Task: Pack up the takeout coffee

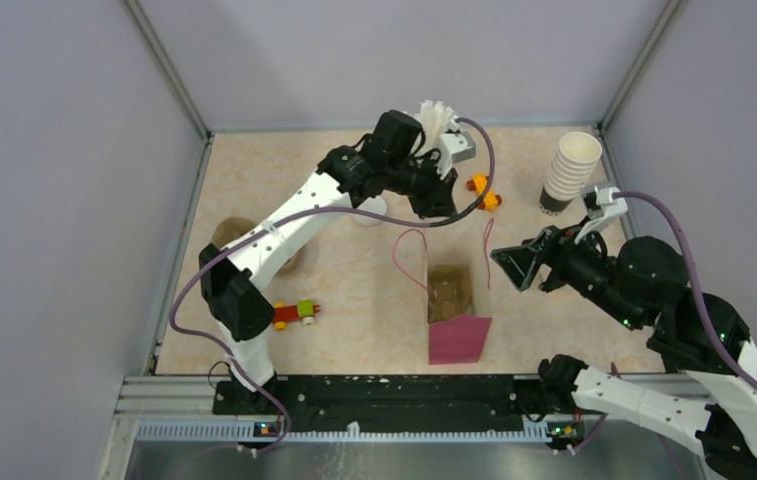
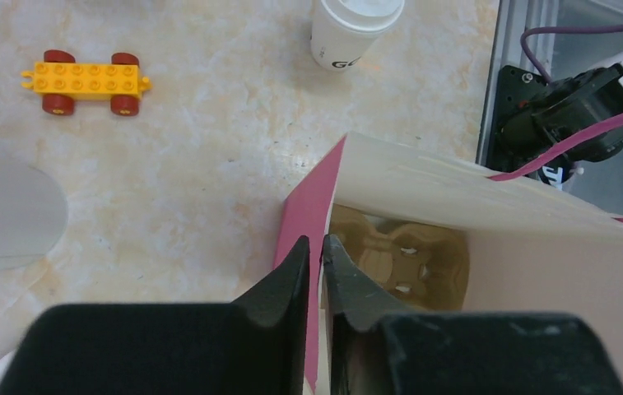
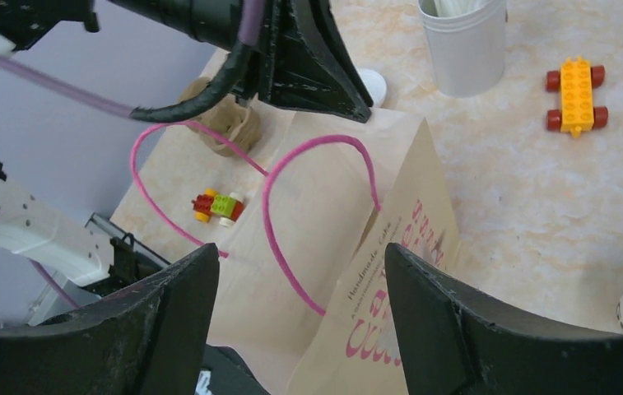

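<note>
At the left of the top view a brown moulded tray (image 1: 232, 232) is seen on the counter (image 1: 354, 330), partly covered by the left arm, and a small red-and-green toy (image 1: 294, 313) lies lower in the frame, near it. The takeout coffee (image 3: 370, 84), a white lidded cup, is found right of centre in that view. It stands on the counter outside the paper bag (image 1: 457, 338) and is hidden behind the right hand. In the right wrist view it is partly seen, at the right edge. The left hand is narrowed to a slit, and the pink side wall of the bag is pinched between its fingers at the upper edge. A holder of white sticks (image 1: 442, 125) stands higher in the frame, near top centre. The bag stands open at centre, and a second brown tray (image 2: 390, 251) is seen at its bottom. A yellow toy car (image 1: 485, 192) lies just right of the left hand. The right hand (image 3: 299, 263) is spread wide to the right of the bag, and nothing is held in it. A stack of white cups (image 1: 571, 170) stands at upper right.
</note>
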### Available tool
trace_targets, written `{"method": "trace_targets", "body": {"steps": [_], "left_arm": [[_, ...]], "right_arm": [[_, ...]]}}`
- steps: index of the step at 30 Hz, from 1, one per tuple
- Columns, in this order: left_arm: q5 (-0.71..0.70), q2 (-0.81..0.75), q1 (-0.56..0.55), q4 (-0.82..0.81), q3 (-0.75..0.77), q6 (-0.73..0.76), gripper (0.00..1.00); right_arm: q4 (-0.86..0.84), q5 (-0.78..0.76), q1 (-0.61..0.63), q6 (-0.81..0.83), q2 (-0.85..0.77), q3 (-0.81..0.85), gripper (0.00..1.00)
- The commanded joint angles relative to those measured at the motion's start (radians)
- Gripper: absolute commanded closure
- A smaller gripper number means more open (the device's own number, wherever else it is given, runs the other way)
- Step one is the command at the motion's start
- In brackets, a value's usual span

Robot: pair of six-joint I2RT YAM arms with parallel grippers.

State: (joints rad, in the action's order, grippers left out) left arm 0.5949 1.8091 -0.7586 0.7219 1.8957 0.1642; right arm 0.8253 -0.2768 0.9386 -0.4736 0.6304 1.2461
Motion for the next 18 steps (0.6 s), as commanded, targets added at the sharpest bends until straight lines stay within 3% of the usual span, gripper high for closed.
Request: {"method": "trace_targets", "body": {"steps": [1,2,6,9,18], "left_arm": [[0.021,-0.006,-0.013,0.027,0.063,-0.031,0.95],[0.011,-0.015,-0.013,0.037,0.059,-0.052,1.00],[-0.064,-0.065,-0.013,0.084,0.048,-0.174,1.00],[-0.258,-0.127,-0.013,0.121,0.026,-0.338,1.00],[-0.532,-0.381,-0.011,0.001,-0.261,-0.783,1.00]], "right_arm": [[0.084,-0.156,0.008,-0.146,-0.001,0.061,0.28],[0.114,-0.193,0.009,-0.191,-0.005,0.064,0.29],[0.160,-0.233,0.008,-0.275,-0.021,0.047,0.30],[0.191,-0.249,0.008,-0.324,-0.001,0.066,0.30],[0.291,-0.204,0.009,-0.374,0.181,0.266,0.32]]}}
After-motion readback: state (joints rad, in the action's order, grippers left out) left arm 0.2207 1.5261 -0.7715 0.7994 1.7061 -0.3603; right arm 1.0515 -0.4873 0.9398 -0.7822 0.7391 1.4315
